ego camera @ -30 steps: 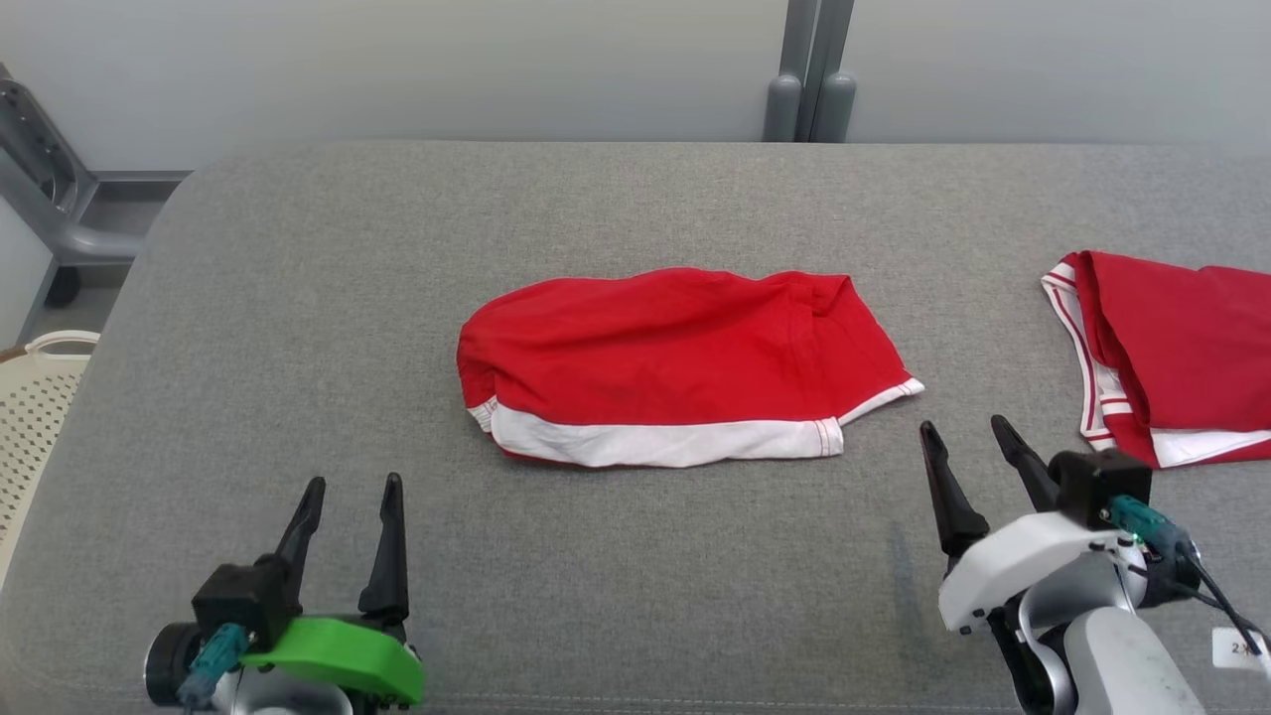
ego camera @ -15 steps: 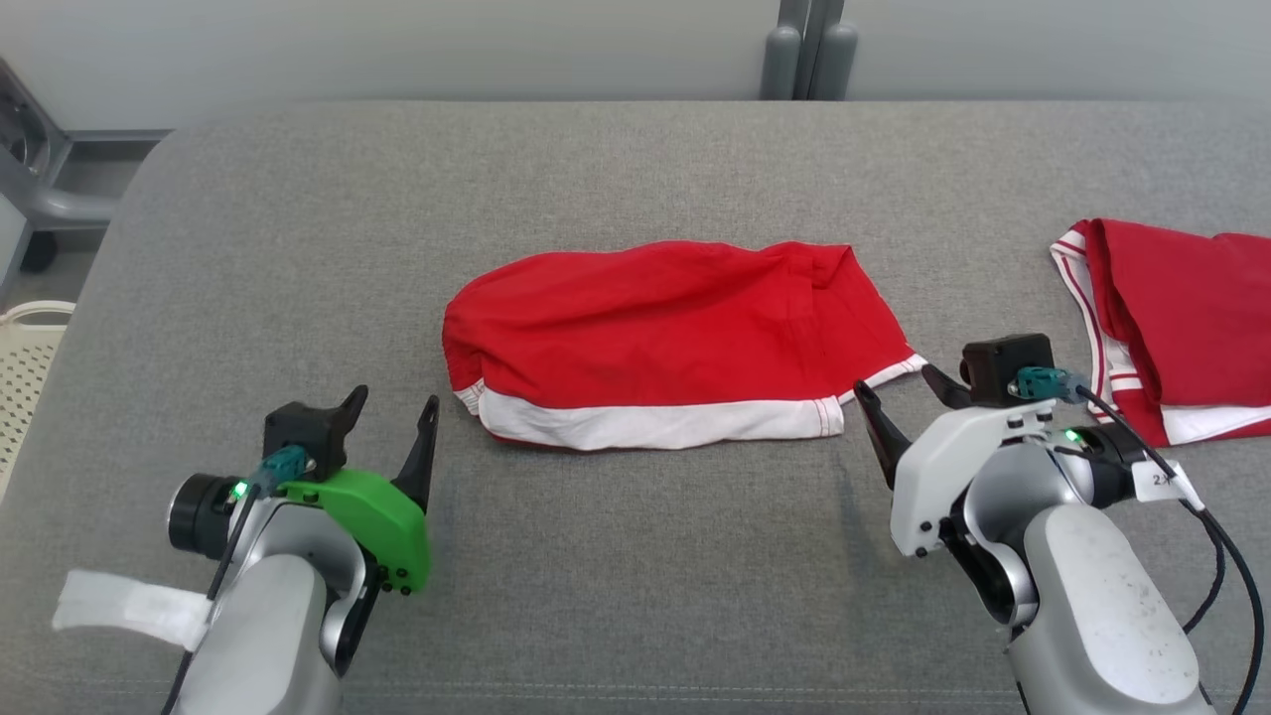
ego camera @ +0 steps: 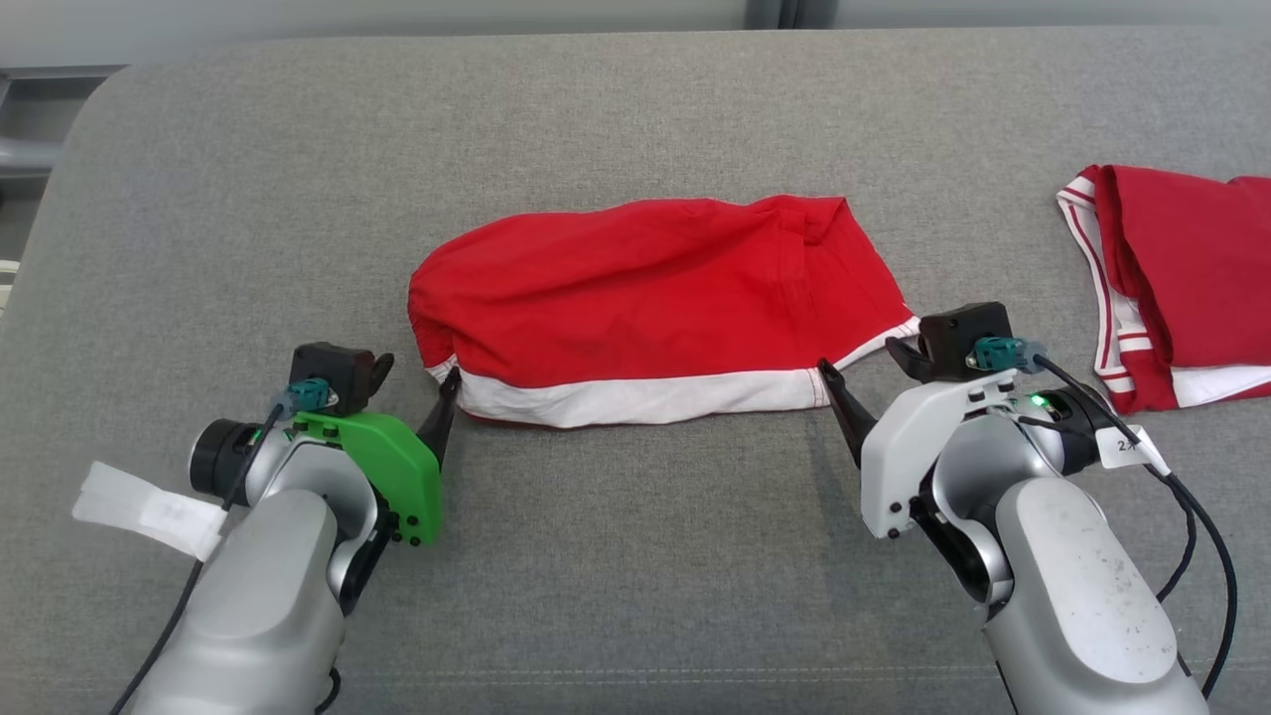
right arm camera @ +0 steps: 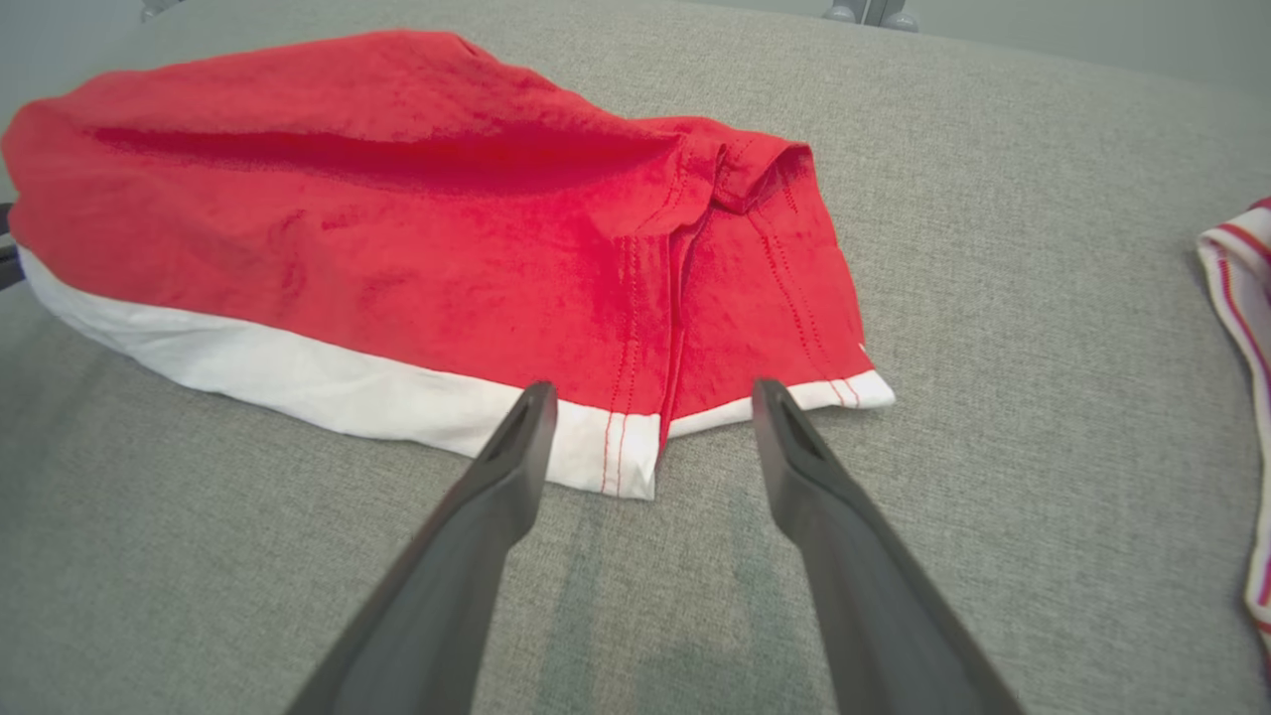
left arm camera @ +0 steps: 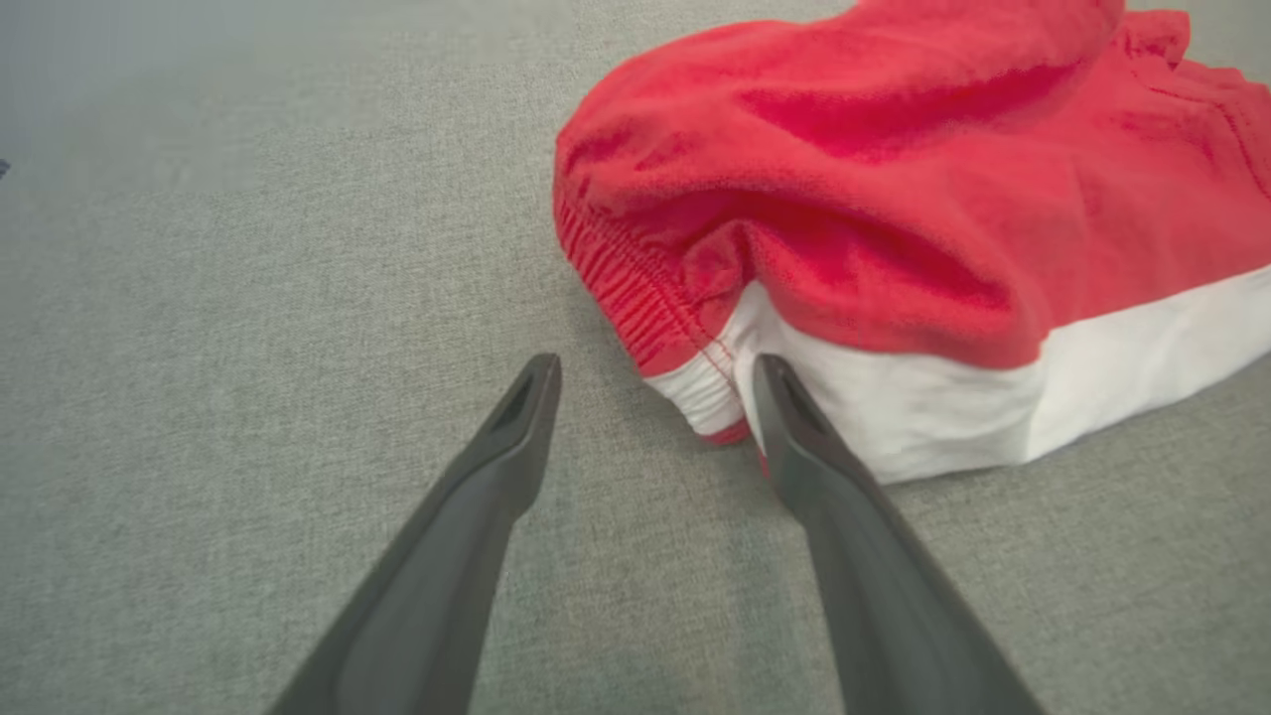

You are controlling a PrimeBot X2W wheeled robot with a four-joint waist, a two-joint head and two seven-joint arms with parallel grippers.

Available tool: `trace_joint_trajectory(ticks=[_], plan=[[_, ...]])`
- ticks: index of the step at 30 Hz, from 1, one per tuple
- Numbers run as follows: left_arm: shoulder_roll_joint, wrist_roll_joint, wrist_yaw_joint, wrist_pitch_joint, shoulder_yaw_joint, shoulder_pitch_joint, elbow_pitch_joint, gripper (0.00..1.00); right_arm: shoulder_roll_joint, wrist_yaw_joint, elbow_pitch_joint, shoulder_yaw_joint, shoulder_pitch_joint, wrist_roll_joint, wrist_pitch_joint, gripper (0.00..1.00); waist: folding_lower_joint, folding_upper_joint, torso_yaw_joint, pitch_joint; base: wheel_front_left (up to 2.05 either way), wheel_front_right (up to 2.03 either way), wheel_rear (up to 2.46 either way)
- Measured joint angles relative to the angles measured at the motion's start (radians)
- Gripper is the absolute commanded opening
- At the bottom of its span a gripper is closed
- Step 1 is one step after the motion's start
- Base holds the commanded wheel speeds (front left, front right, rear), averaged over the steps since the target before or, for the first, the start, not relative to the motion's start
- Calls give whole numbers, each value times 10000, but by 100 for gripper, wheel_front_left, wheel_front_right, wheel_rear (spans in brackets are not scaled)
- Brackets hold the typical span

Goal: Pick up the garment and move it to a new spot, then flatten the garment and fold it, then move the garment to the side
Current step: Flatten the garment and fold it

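Soft, even, bright light falls from above on the grey upholstery (ego camera: 635, 556), with no glare. Only faint, blurred shadows lie under the fingers (right arm camera: 477, 536) in the right wrist view. Both wrist views bow at their edges. In the left one the red shorts (left arm camera: 894, 199) look soft and slightly oversaturated.

Two red garments (ego camera: 655, 298) (ego camera: 1182, 278), two hands (ego camera: 417, 369) (ego camera: 856, 355)

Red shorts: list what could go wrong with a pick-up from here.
1. The open left gripper frames the bunched waistband corner; it may pinch one layer, leaving the shorts hanging lopsided.
2. The open right gripper frames a split hem corner; a flap could slip free.
3. Another red garment lies to the right; lifted cloth might drag across it.
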Motion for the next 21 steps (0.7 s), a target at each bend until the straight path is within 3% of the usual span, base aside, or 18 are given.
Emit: trace_joint_trajectory(ticks=[12, 13, 15, 16, 21], plan=[[-56, -1110, -12, -59, -1183, -867, 965, 98, 0, 0, -374, 2, -11, -184, 17, 100, 0, 0, -154, 457, 0, 0, 0], [-59, -1160, -12, -29, -1214, -952, 1089, 67, 2, 0, -412, 15, -14, -184, 19, 100, 0, 0, -170, 491, 0, 0, 0], [-100, -1283, -13, -36, -1283, -1094, 1269, 19, -2, 0, -495, 6, -38, -184, 46, 100, 0, 0, -193, 563, 0, 0, 0], [-117, -1321, -13, -73, -1325, -1163, 1352, 0, -2, 0, -533, -2, -51, -184, 50, 100, 0, 0, -196, 596, 0, 0, 0], [-173, -1622, -13, -184, -1576, -1323, 1555, 0, -2, 0, -654, 174, 36, -288, 729, 100, 0, 0, -148, 686, 0, 0, 0]])
